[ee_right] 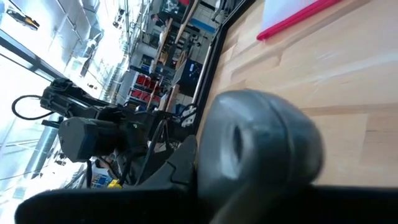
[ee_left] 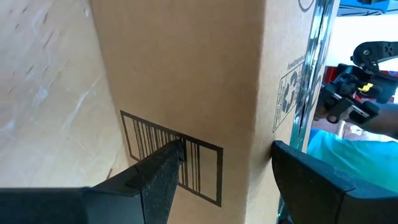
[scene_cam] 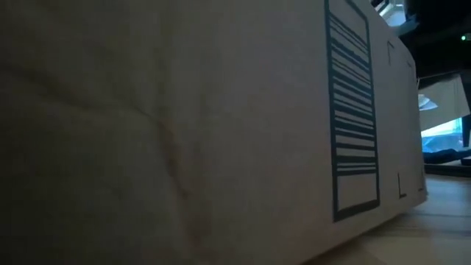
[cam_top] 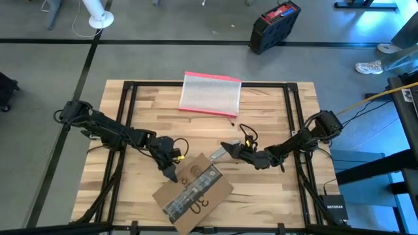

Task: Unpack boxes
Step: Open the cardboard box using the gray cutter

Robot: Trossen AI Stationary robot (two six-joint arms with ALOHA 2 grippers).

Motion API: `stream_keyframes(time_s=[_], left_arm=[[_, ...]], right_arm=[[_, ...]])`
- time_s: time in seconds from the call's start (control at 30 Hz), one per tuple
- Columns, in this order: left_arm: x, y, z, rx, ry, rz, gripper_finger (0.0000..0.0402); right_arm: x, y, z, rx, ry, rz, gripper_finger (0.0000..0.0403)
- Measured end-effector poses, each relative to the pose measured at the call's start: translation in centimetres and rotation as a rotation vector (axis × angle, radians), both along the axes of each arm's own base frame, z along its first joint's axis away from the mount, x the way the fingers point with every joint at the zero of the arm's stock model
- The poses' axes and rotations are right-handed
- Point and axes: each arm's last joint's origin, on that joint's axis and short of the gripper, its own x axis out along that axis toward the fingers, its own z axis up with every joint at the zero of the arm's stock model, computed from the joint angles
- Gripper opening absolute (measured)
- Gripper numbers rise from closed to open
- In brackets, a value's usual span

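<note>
The brown cardboard box (cam_top: 194, 190) lies on its underside at the table's near middle, with a black tape strip along its top. Its side with the barcode (scene_cam: 352, 118) fills the low view. My left gripper (cam_top: 170, 173) stands partly open at the box's far left side. One finger (ee_left: 158, 177) is beside the barcode side, the other (ee_left: 311, 177) over the taped top. My right gripper (cam_top: 235, 151) is at the box's far right, shut on a grey tool (cam_top: 219, 154) that points toward the box's far corner. My left gripper straddles the box's upper edge (ee_left: 261, 124) midway along the far left side, slanting down from the table's left. I cannot tell whether either finger touches the cardboard. My right gripper holds the grey tool (ee_right: 261, 149) between its fingers, coming nearly level from the table's right. The tool's thick rounded body hides the place of contact. Its free end reaches toward the box, clear of the table.
A clear pouch with a pink-red edge (cam_top: 210, 93) lies flat at the table's far middle. Black frame rails (cam_top: 130, 111) run along the table's sides. A black and red case (cam_top: 274, 26) stands on the floor beyond, and a person's shoe (cam_top: 370, 66) shows at the far right.
</note>
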Motion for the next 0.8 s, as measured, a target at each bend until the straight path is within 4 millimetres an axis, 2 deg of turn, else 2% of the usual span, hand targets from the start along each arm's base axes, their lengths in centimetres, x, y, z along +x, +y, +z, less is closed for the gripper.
stream_keyframes(time_s=[0.17,0.8], left_arm=[[0.03,-0.01,0.04,0.0,-0.004,-0.001,0.0239],[0.03,0.0,0.04,-0.001,-0.001,0.001,0.0239]], right_arm=[[0.08,-0.73,-0.43,-0.039,0.044,-0.021,0.0065],[0.1,0.08,-0.02,-0.013,0.012,0.068,0.0065]])
